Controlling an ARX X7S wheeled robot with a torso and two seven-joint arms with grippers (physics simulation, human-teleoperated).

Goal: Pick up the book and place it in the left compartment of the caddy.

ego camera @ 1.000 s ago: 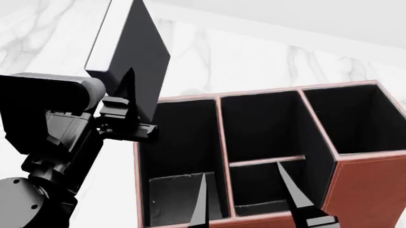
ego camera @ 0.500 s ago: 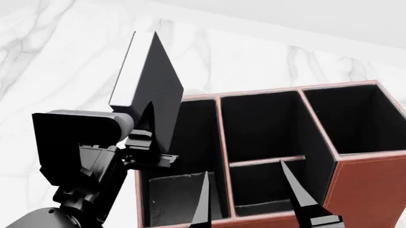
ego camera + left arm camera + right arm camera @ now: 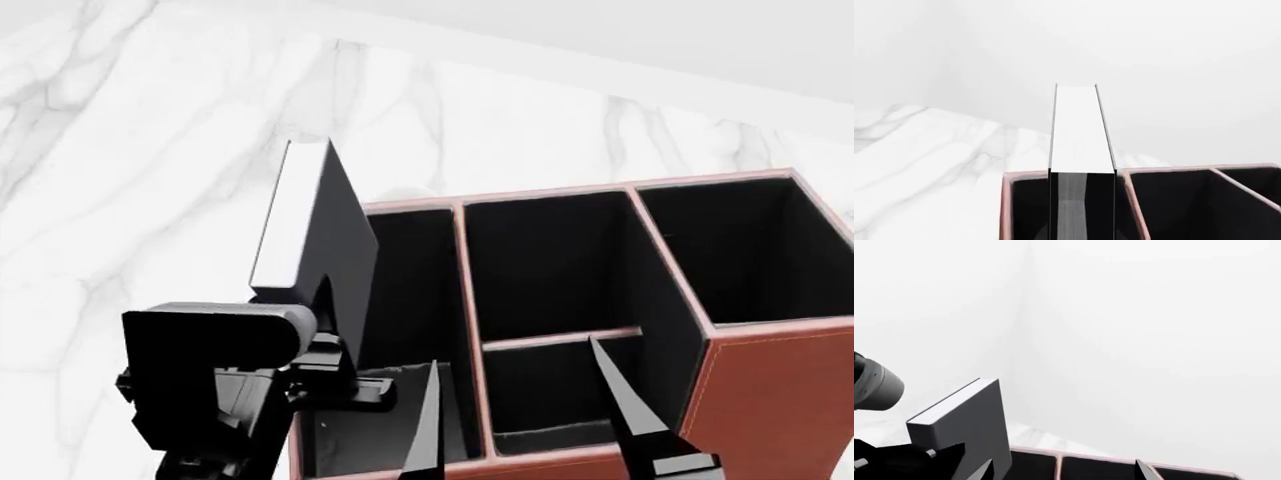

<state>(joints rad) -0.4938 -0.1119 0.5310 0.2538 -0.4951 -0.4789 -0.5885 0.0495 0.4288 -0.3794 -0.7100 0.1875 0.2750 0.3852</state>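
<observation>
My left gripper (image 3: 324,335) is shut on the black book (image 3: 327,235) and holds it upright on edge, white page edges showing. The book stands over the left compartment (image 3: 407,290) of the reddish-brown caddy (image 3: 774,400), by the slot's outer wall. In the left wrist view the book (image 3: 1081,130) runs down between the caddy's outer wall (image 3: 1006,200) and the first divider, its lower part still above the slot. My right gripper (image 3: 527,425) is open and empty above the caddy's near edge. The right wrist view shows the book (image 3: 967,425) and the caddy rim (image 3: 1067,458).
The caddy stands on a white marble counter (image 3: 134,150) with a pale wall behind. The split middle column (image 3: 547,270) and the other end slot (image 3: 741,250) lie right of the book. The left forearm (image 3: 207,390) is beside the caddy's left wall.
My left gripper has moved down and to the right with the book, bringing it from above the caddy's left corner down to just above the left slot. The right gripper has barely moved.
</observation>
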